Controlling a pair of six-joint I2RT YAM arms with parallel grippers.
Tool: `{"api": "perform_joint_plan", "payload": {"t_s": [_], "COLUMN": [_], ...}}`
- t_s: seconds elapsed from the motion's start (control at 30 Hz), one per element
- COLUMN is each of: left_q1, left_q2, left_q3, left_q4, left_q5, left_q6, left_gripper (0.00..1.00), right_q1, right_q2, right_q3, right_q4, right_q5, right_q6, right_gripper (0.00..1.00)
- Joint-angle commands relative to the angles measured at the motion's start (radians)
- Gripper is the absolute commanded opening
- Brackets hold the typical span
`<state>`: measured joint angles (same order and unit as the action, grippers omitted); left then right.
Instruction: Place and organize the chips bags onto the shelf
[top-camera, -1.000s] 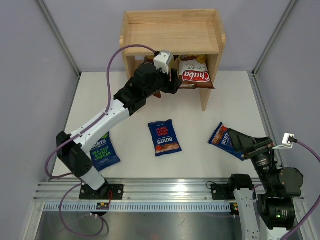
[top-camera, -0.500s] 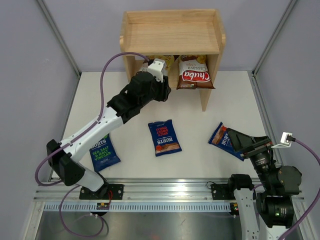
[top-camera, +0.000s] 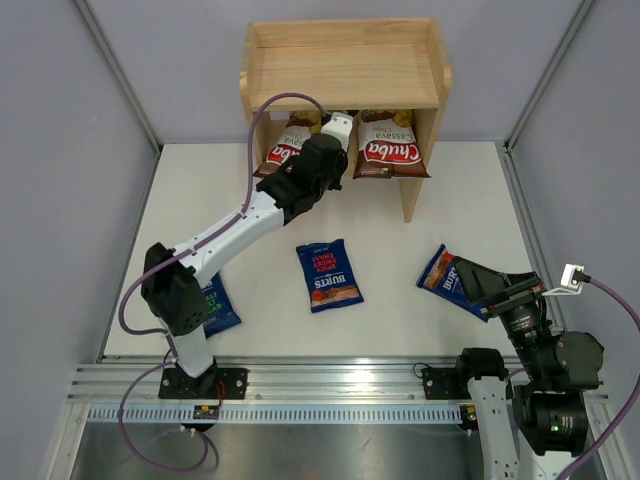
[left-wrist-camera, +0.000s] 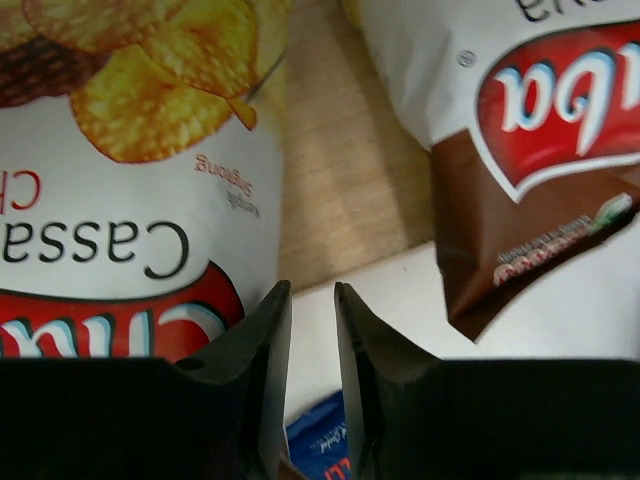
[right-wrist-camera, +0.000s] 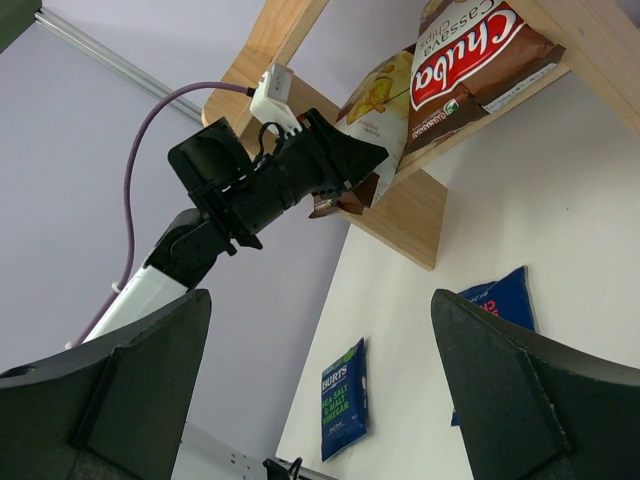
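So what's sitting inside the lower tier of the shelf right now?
Two brown Chuba bags: the right one in full view, the left one partly covered by the left claw. The shelf top hides the tier's back.

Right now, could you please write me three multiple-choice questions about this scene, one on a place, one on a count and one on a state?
1. Where are the two brown chip bags?
A. on the shelf's top tier
B. on the shelf's lower tier
C. flat on the table

2. How many blue bags lie on the table?
A. one
B. two
C. three

3. What is the left tool holding?
A. a blue bag
B. a brown bag
C. nothing

Answers:
1 B: the left brown bag and right brown bag lean under the top board of the shelf.
2 C: left blue bag, middle blue bag, right blue bag.
3 C: the left tool is nearly closed with an empty gap.
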<state>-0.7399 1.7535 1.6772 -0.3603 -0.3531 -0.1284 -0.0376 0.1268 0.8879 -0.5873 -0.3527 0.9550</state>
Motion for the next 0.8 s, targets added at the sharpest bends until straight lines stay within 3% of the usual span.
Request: {"api": "perform_joint_plan", "payload": {"t_s": [0.0,0.27,0.6,0.77], "left_q1": [0.002,0.004,0.014,0.010], "left_q2": [0.038,0.153,0.302,0.246], "left_q3": [0.070,0.159,0.371,0.256], "left_q4": [0.079,0.106,0.027,0.117], "left_q5": [-0.182,-0.392,-0.506,-0.520], "left_q6": [0.047,0.055,0.004,-0.013], "left_gripper": [0.26,0.24,0.23,0.19], "right_q1": [-0.002,-0.002,-0.002,-0.002], "right_q2": [-0.013,-0.024,-0.029,-0.033], "right_q3": [0.016,0.009,0.037,0.042], "right_q4": [0.043,0.035,0.007,0.001], "right_q5": [0.000,0.009,0.021,0.029], "right_q6": [-0.004,-0.005,-0.022,-0.025], "right_gripper": [0.99,1.00,0.99,0.99]}}
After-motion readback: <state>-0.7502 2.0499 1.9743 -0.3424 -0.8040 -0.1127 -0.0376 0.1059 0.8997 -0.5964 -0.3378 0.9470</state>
